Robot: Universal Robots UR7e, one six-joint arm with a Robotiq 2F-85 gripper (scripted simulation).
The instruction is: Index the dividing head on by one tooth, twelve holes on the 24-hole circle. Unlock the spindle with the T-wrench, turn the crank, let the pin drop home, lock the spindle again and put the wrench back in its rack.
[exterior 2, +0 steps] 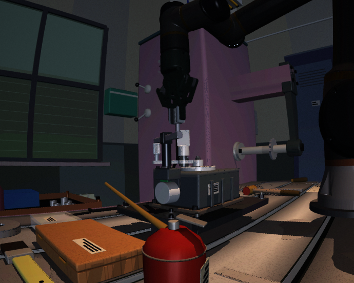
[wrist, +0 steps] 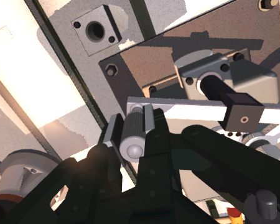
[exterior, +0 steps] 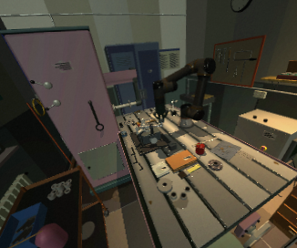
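Note:
The T-wrench stands upright on top of the dark dividing head, which is clamped to the slotted table. One knurled end of the wrench's crossbar is gripped by my closed gripper, which hangs straight down above the head. The wrench's black stem runs down into the grey lock boss. The index plate with its ring of holes lies flat on the head's top, beside the knurled crank knob.
Behind the head rises the purple machine column, its arbor reaching out to the right. A red oil can, an orange box and a mallet lie on the table; my arm's base stands on the right.

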